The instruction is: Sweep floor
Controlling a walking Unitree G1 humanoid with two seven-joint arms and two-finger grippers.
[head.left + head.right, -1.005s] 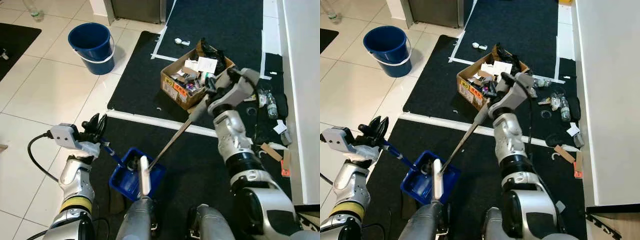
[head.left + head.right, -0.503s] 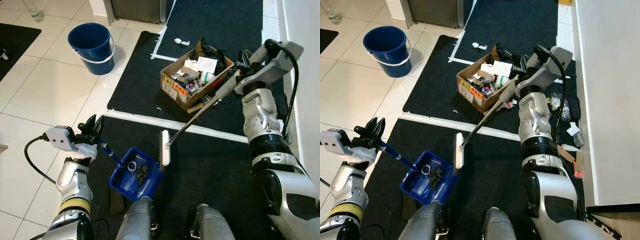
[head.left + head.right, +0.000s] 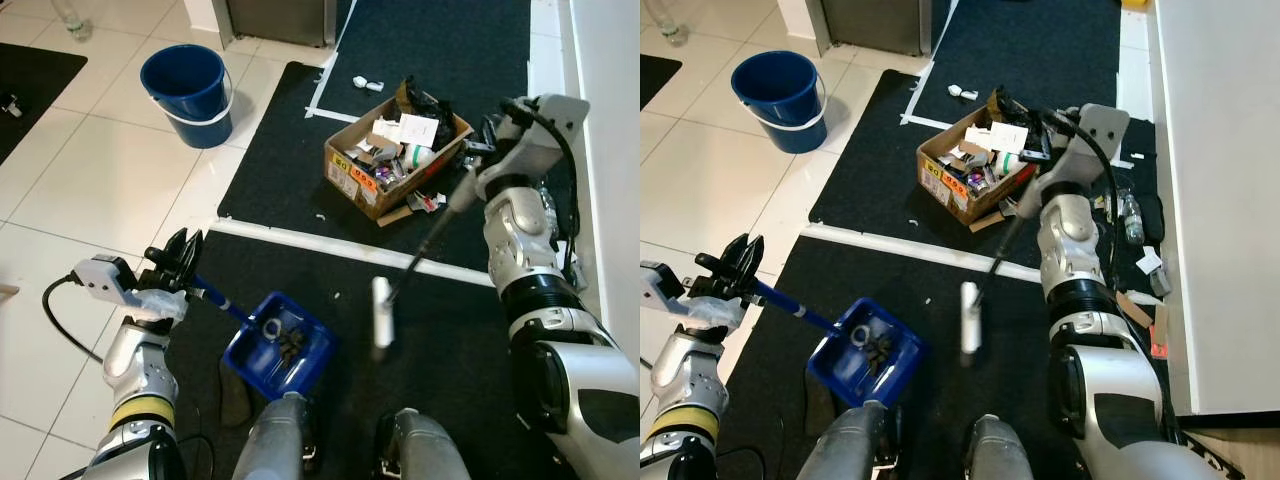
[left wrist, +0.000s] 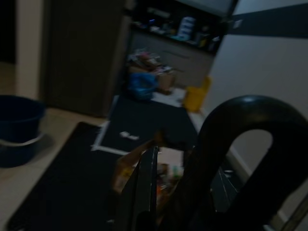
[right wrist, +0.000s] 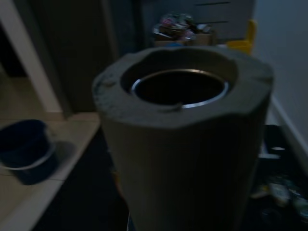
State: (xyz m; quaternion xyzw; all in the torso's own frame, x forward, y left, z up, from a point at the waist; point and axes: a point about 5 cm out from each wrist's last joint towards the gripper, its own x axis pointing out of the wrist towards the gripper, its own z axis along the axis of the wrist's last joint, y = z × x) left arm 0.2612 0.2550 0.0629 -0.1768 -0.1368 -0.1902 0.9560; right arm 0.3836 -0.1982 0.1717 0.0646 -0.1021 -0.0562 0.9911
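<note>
- Dustpan [image 3: 278, 345]: blue plastic, smooth.
- Bucket [image 3: 186, 82]: blue plastic, glossy.
- Box [image 3: 385, 160]: brown cardboard, matt.
- Mat [image 3: 440, 310]: black, matt, coarse-looking.
- Floor tiles [image 3: 95, 180]: pale, glossy.
- Broom handle [image 5: 185, 139]: grey foam-like grip, metal-lined bore.

A: What sort of place?

B: Indoor room, looks like a lived-in home or test flat. White tile floor [image 3: 90, 180], black mats [image 3: 420, 40] edged with white tape [image 3: 330, 245].

A: Evidence?

B: Blue bucket [image 3: 187, 80] at 11 o'clock, cardboard box [image 3: 385, 165] of clutter at 1 o'clock, white wall [image 3: 610, 100] at 3 o'clock with litter along it.
</note>
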